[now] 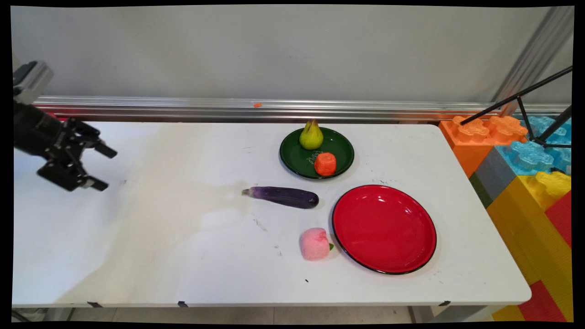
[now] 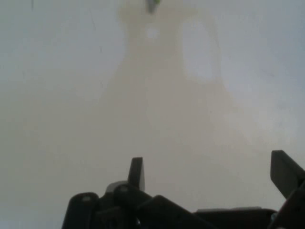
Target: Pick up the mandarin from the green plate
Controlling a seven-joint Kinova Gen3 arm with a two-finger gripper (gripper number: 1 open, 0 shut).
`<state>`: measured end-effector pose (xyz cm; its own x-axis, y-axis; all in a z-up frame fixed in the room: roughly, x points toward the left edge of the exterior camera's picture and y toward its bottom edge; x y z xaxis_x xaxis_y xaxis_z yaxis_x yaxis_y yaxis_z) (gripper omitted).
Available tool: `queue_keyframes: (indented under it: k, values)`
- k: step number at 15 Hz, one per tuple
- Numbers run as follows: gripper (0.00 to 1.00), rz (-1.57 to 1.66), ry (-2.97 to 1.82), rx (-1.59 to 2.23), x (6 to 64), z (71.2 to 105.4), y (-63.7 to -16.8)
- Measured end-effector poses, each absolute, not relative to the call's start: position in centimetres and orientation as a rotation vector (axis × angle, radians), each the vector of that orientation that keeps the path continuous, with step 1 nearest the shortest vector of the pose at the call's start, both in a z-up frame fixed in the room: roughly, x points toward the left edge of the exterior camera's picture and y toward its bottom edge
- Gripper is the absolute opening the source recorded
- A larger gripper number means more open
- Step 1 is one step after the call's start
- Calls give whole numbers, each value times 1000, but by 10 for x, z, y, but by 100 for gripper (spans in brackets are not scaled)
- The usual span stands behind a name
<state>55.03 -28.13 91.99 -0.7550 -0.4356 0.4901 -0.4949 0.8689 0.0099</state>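
The black gripper [image 1: 103, 167] hangs empty over the white worktop [image 1: 160, 256], fingers spread wide. Nearest, though well apart, lies one glossy purple eggplant [image 1: 283, 197]. Beyond it sit one soft pink peach [image 1: 314, 244], one shiny red plate [image 1: 384, 228], and one green plate [image 1: 343, 151] holding one yellow-green pear [image 1: 311, 135] and one orange tomato [image 1: 325, 164].

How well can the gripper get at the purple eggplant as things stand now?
Probably yes. The gripper hangs open above the table's left side, and only bare table lies between it and the eggplant. The eggplant lies alone, apart from the green plate, red plate and pink peach.
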Motion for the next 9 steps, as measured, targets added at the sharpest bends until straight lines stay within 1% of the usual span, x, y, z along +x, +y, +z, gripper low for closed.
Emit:
queue_keyframes:
  k: [3, 9]
  values:
    - [100, 210, -2507, 695, 522, 928, -299]
    - [100, 269, -2431, 735, 444, 938, -349]
